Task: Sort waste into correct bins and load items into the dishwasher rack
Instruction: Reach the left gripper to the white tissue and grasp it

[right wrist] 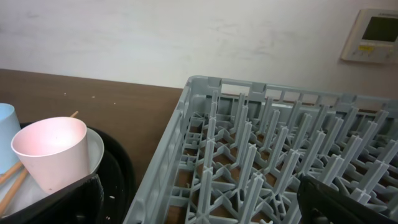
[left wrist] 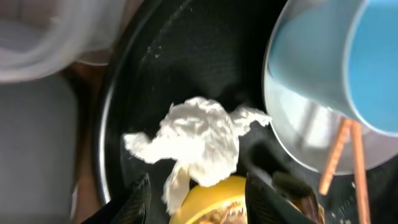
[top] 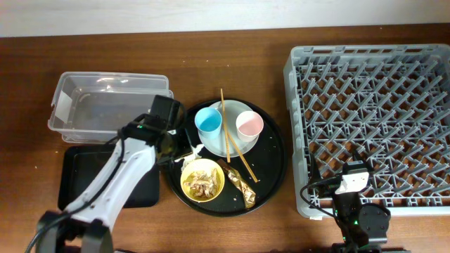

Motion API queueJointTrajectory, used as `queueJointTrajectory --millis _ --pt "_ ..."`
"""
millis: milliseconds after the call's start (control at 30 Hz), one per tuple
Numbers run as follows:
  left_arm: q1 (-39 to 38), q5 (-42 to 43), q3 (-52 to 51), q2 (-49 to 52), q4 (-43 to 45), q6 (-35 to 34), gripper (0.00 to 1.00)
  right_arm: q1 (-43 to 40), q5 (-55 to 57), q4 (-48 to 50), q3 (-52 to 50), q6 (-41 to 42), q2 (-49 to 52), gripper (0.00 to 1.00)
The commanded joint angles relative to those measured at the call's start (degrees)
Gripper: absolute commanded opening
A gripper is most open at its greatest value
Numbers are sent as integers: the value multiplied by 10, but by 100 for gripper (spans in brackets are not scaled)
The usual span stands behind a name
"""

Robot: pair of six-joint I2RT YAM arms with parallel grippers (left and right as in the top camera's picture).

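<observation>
A crumpled white tissue [left wrist: 196,140] lies on the round black tray [top: 274,151] beside the yellow bowl [top: 203,180], which holds brownish food scraps [top: 202,180]. My left gripper [left wrist: 196,199] is open just above the tissue and the bowl's rim [left wrist: 208,199]. A gold-brown foil wrapper [top: 240,184] lies right of the bowl. A light blue cup [top: 208,124] and a pink cup [top: 249,126] stand on the pale plate [top: 228,144] with two chopsticks [top: 235,147]. My right gripper [right wrist: 199,208] is open over the grey dishwasher rack [top: 373,119], holding nothing.
The clear plastic tub [top: 105,105] stands at the back left, with the shallow black rectangular tray [top: 77,176] in front of it. The rack fills the right side of the table. A wall runs behind the table.
</observation>
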Motion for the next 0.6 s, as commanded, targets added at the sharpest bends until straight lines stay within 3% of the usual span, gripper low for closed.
queueJointTrajectory --millis 0,367,433,567 --pt "-9 -20 -5 31 18 -21 48 3 3 -1 -4 5 -4 98" --pt "-33 -51 -5 81 42 -28 47 3 3 -1 -4 5 -4 99" --pt "-37 -51 -5 84 42 -28 37 3 3 -1 -4 5 -4 98" --pt "-42 -51 -5 84 42 -28 32 3 3 -1 -4 5 -4 98"
